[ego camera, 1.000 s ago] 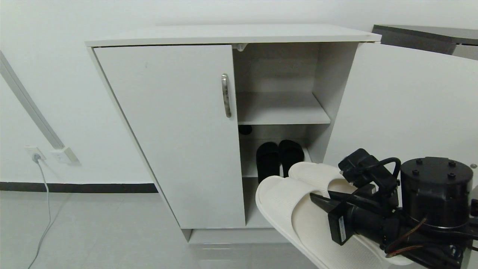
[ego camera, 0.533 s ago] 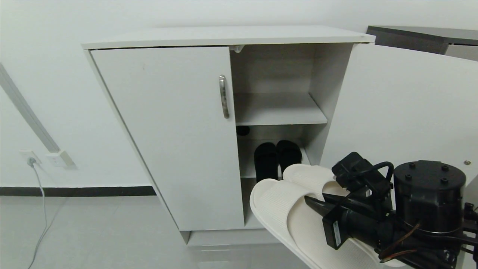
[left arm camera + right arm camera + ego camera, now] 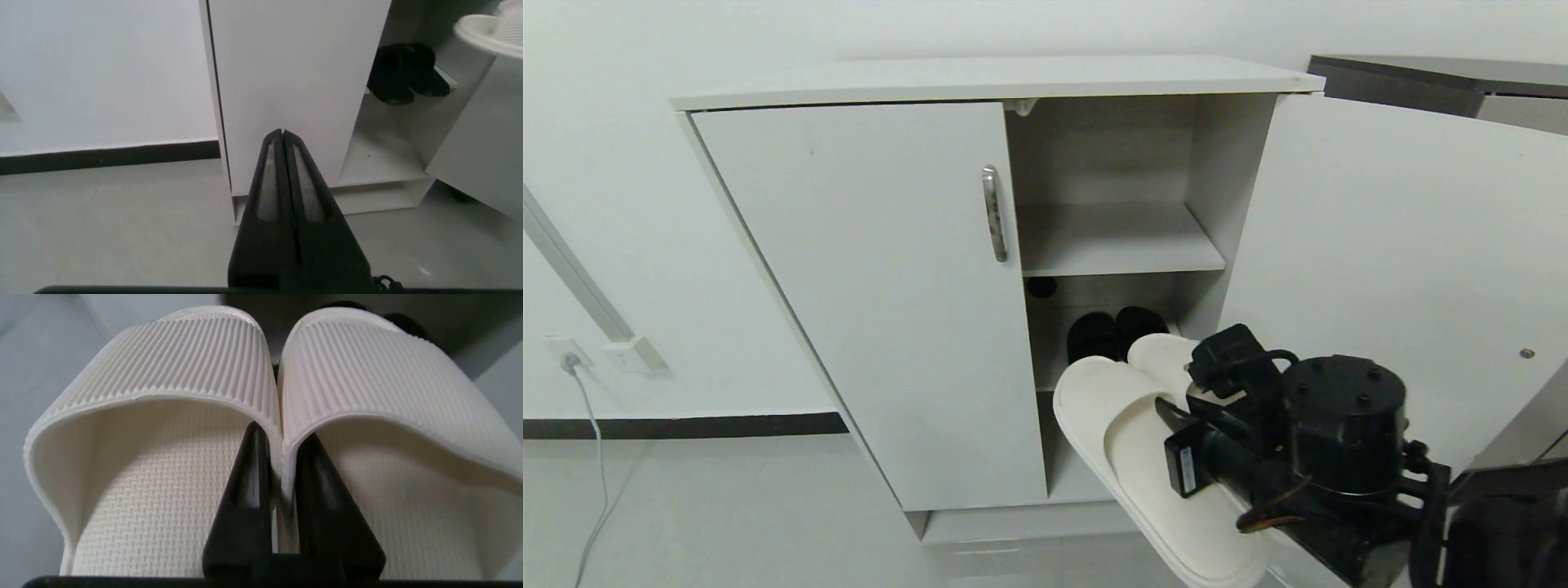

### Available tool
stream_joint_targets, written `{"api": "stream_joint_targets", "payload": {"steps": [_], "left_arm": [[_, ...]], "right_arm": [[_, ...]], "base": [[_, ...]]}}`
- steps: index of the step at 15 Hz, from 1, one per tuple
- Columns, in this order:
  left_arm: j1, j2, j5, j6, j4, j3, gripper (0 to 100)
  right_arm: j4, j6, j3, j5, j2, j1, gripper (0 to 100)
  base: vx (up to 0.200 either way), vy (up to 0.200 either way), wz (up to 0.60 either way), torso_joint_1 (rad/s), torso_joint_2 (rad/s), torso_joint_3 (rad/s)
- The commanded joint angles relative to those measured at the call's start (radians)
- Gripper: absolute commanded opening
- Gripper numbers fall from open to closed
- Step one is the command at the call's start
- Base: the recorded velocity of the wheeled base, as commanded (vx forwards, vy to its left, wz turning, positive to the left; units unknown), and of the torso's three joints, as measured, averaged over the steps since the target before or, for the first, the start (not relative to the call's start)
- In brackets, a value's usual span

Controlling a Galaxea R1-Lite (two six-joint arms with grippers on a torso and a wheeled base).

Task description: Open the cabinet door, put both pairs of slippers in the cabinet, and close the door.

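Closest to me, the right gripper [image 3: 276, 457] has the white slippers [image 3: 1127, 425] up in the air, in front of the open side of the cabinet [image 3: 996, 77]. I think they could fall. Only the thin inner edges of the two slippers are pinched, and the long heels hang out with nothing under them. A bump or a quick tip might shake one loose. The toes could also hit the shelf edge, or push the black slippers [image 3: 1115, 331] that already sit on the lower shelf [image 3: 1045, 351] just behind them.

The fingers [image 3: 249, 498] are almost closed, one inside each slipper, squeezing the two touching edges between them.

Lower down, the left gripper [image 3: 282, 163] hangs over the floor and points at the cabinet. Its two fingers are pressed flat together and hold nothing.

Farther back, the right door [image 3: 1380, 245] stands wide open close beside the arm, so the arm could knock it. The left door [image 3: 866, 286] is closed.
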Motion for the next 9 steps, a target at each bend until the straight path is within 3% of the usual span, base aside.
{"api": "stream_joint_targets", "payload": {"steps": [1, 4, 9], "left_arm": [[0.000, 0.000, 0.000, 0.000, 0.000, 0.000, 0], [0.000, 0.000, 0.000, 0.000, 0.000, 0.000, 0], [0.000, 0.000, 0.000, -0.002, 0.000, 0.000, 0]], "right_arm": [[0.006, 0.075, -0.158, -0.160, 0.173, 0.050, 0], [0.151, 0.095, -0.353, -0.361, 0.217, 0.075, 0], [0.437, 0.098, -0.635, -0.455, 0.179, 0.082, 0]], "base": [[0.000, 0.000, 0.00, 0.000, 0.00, 0.000], [0.000, 0.000, 0.00, 0.000, 0.00, 0.000], [0.000, 0.000, 0.00, 0.000, 0.00, 0.000]]}}
